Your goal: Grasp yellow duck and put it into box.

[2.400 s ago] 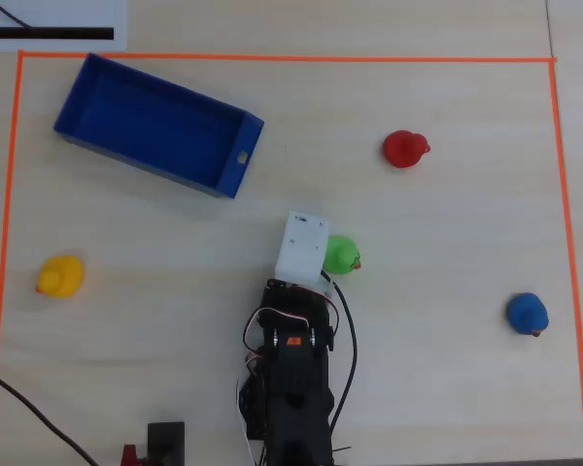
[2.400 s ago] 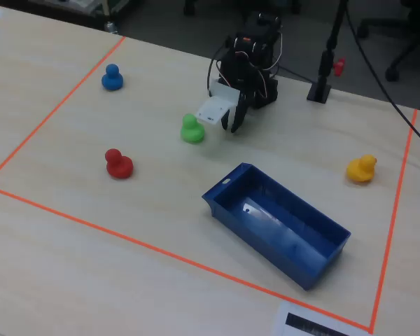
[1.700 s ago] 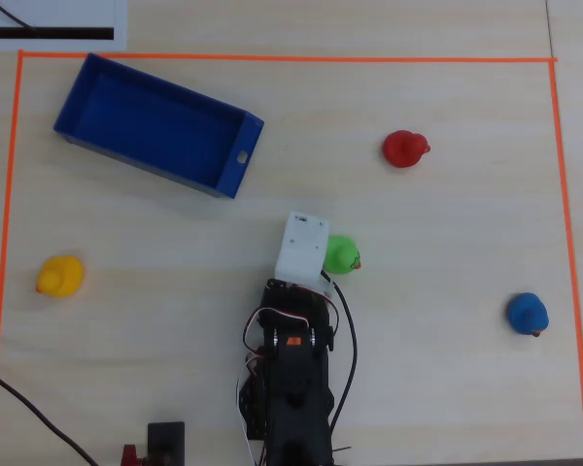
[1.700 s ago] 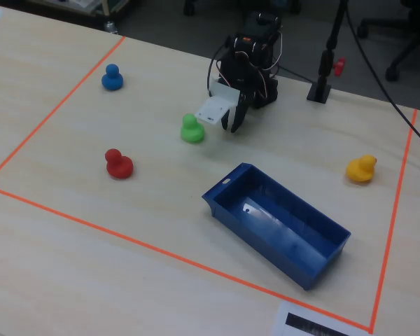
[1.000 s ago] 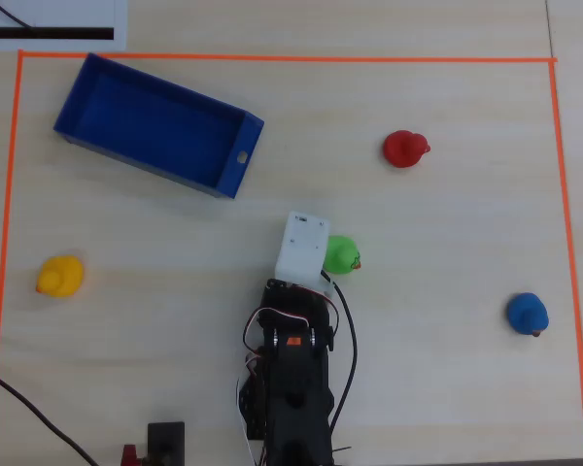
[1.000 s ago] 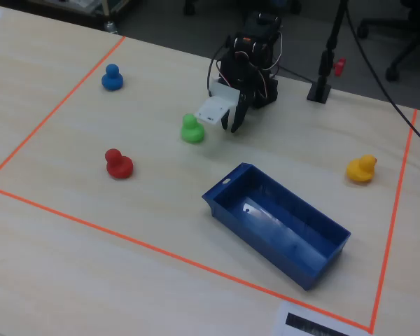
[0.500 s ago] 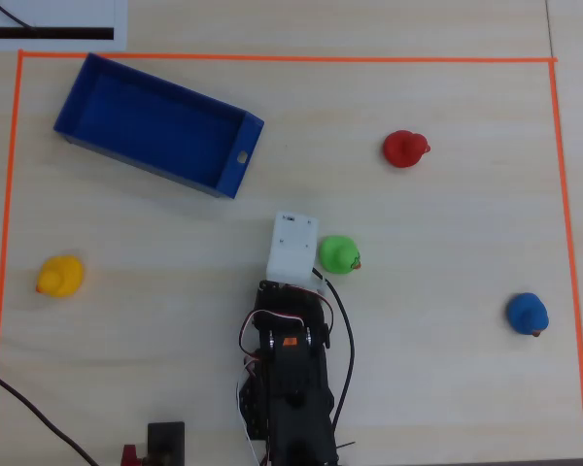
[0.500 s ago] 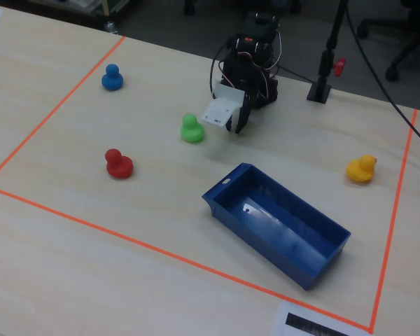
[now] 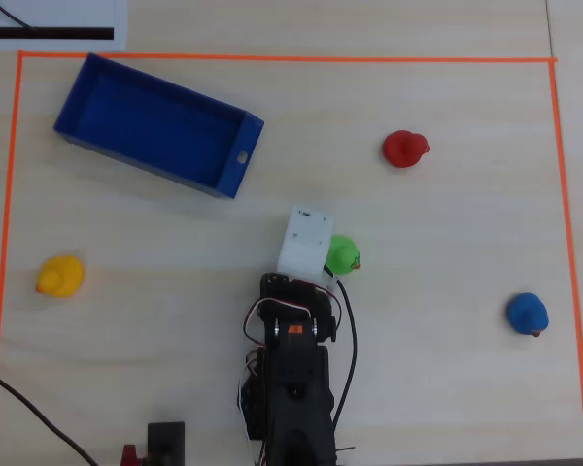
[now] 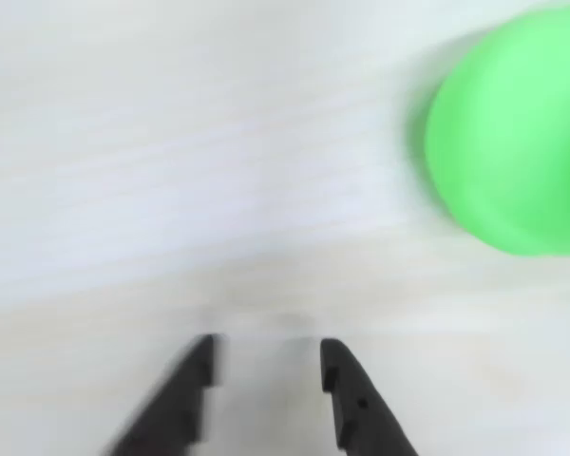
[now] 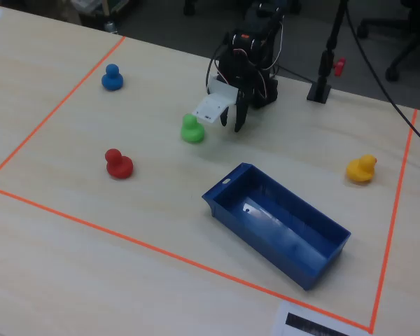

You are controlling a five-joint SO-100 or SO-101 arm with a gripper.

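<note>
The yellow duck (image 9: pixel 60 276) stands on the table at the left in the overhead view, far from the arm; in the fixed view it (image 11: pixel 361 169) is at the right. The dark-blue box (image 9: pixel 146 121) lies open and empty at the upper left; in the fixed view it (image 11: pixel 280 224) is in the front middle. My gripper (image 10: pixel 266 347) is open and empty, low over bare table, with its fingers pointing down in the fixed view (image 11: pixel 232 119). The overhead view hides it under the white wrist block (image 9: pixel 306 243).
A green duck (image 9: pixel 344 254) stands right beside the gripper, at the upper right of the wrist view (image 10: pixel 513 142). A red duck (image 9: pixel 404 149) and a blue duck (image 9: pixel 528 313) stand farther right. Orange tape (image 9: pixel 272 58) frames the workspace. A black stand (image 11: pixel 320 91) is beside the arm.
</note>
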